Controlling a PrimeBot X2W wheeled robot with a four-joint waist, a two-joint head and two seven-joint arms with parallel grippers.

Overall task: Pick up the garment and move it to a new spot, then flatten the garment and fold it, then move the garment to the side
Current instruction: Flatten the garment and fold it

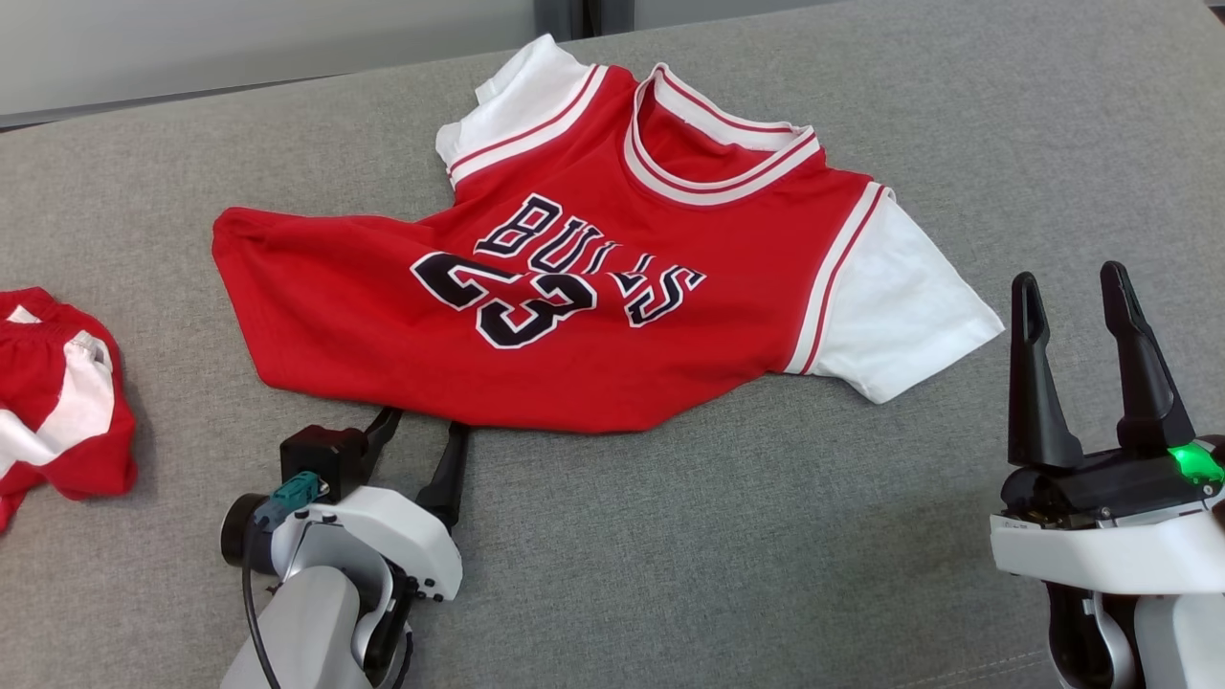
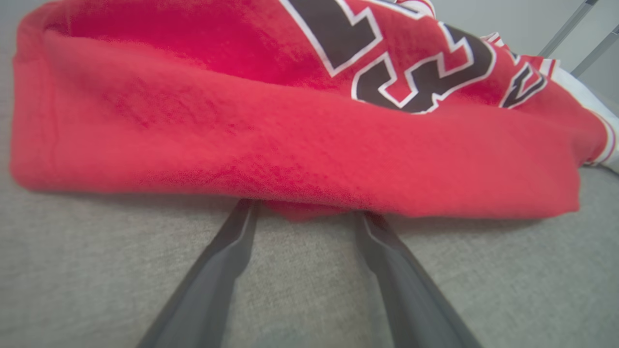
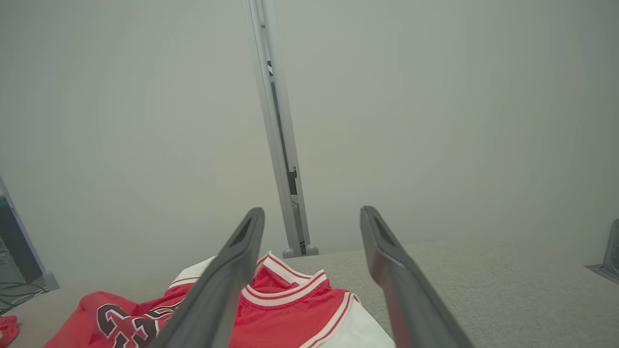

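The left claw lies low on the grey fabric surface, jaws wide and tips touching the near hem of the red short-sleeved jersey, apparently set to pinch that edge. The jersey spreads beyond the tips, partly creased. The right claw hovers wide and empty, with the jersey's white sleeve just to its left, likely in reserve.

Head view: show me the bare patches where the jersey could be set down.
Widest: the grey surface between left gripper and right gripper, below the jersey. Also the far-left corner above the jersey's hem. Crowded at the left edge by a second red garment.
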